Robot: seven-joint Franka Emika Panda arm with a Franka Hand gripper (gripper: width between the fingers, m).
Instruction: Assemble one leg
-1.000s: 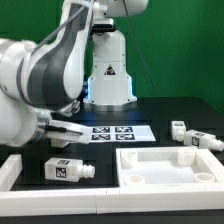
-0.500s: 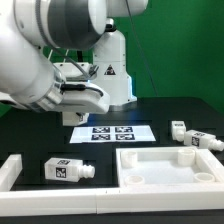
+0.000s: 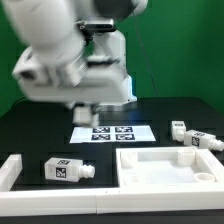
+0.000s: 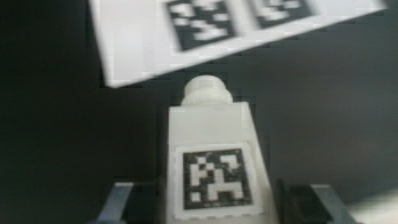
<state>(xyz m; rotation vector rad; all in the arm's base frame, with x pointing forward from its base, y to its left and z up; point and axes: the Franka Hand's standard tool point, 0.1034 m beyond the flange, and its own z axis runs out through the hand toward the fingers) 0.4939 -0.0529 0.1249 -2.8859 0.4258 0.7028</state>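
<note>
A white leg [image 4: 217, 140] fills the wrist view. It carries a black-and-white tag, and its narrow stub end points away from the camera toward the marker board [image 4: 143, 40]. My gripper [image 4: 222, 196] is shut on the leg, a dark finger [image 4: 125, 200] showing on each side of it. In the exterior view the arm [image 3: 75, 60] is blurred above the marker board [image 3: 115, 132], and the held leg shows as a white block below the gripper.
Another leg [image 3: 68, 170] lies at the front on the exterior view's left, and two more legs [image 3: 180, 130] [image 3: 205, 141] lie at the right. A large white tray-like panel [image 3: 170, 165] sits front right. A white edge piece [image 3: 10, 170] lies at far left.
The arm has risen from low at the exterior view's left and swung toward the middle, above the marker board. The legs on the table have not moved.
</note>
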